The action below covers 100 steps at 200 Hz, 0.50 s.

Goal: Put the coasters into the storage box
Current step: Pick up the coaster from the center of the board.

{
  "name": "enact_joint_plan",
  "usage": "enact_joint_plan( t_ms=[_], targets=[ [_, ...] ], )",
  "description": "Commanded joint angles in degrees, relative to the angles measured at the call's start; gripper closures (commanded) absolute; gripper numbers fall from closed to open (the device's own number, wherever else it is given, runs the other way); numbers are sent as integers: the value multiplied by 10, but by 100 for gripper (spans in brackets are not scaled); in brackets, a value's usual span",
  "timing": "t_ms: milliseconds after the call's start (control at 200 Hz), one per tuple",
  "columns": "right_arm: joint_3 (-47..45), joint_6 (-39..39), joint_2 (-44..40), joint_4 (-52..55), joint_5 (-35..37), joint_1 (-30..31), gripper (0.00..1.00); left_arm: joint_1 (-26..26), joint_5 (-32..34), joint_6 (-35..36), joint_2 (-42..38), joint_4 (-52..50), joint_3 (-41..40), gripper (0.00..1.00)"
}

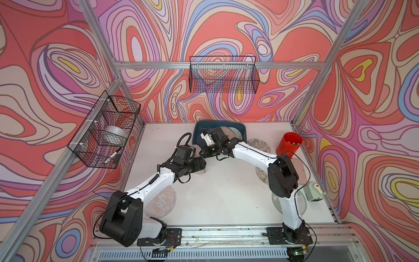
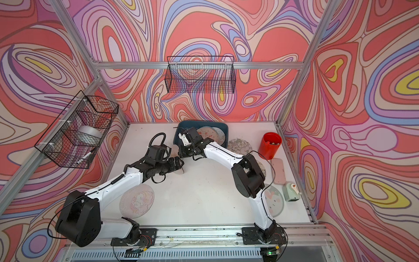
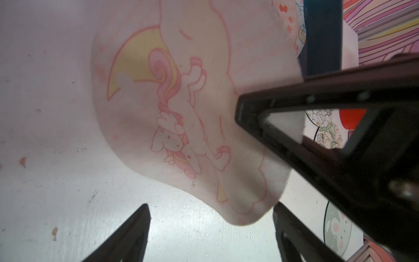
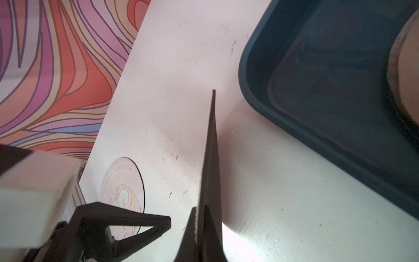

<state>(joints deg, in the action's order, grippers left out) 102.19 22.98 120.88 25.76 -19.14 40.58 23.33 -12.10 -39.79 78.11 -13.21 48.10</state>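
R gripper [image 4: 200, 217]: clamped on moon-print coaster [image 3: 181, 113], edge-on
L gripper [image 3: 210, 204]: jaws wide apart, gripping nothing
Storage box [image 1: 244, 131]: upper centre in both top views, coasters [image 1: 235, 133] inside

Red cup [image 1: 289, 144] over on the right, pale green gadget [image 1: 313, 191] near it — back wire basket [image 1: 223, 76] on the wall, side basket [image 1: 105, 131] holding a silver roll [image 1: 114, 135].

Open room on the table [image 1: 217, 204]: centre through to front edge, also the back-left corner. Storage box [image 1: 244, 132] blocks mid back edge. Right edge crowded with red cup [image 1: 288, 145], pink case [image 2: 278, 170] and green device [image 1: 313, 192]. Both arms meet just before the box with a coaster [image 3: 181, 113] between them, so that approach is shut.
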Motion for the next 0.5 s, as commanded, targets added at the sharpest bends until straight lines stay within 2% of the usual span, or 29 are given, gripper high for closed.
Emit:
enact_joint_plan(
  t_ms=[0,205,356,496],
  targets=[
    [39,-38,-1,22,46,1,100,3,35,5,-27,-15,-1,7],
    [93,-84,-4,36,129,0,100,4,86,16,-61,-67,-5,0],
    [118,-110,-8,19,188,-2,100,4,111,19,-81,-82,-12,0],
    [140,-121,-4,7,207,-12,100,4,133,19,-92,-98,-16,0]
  ],
)
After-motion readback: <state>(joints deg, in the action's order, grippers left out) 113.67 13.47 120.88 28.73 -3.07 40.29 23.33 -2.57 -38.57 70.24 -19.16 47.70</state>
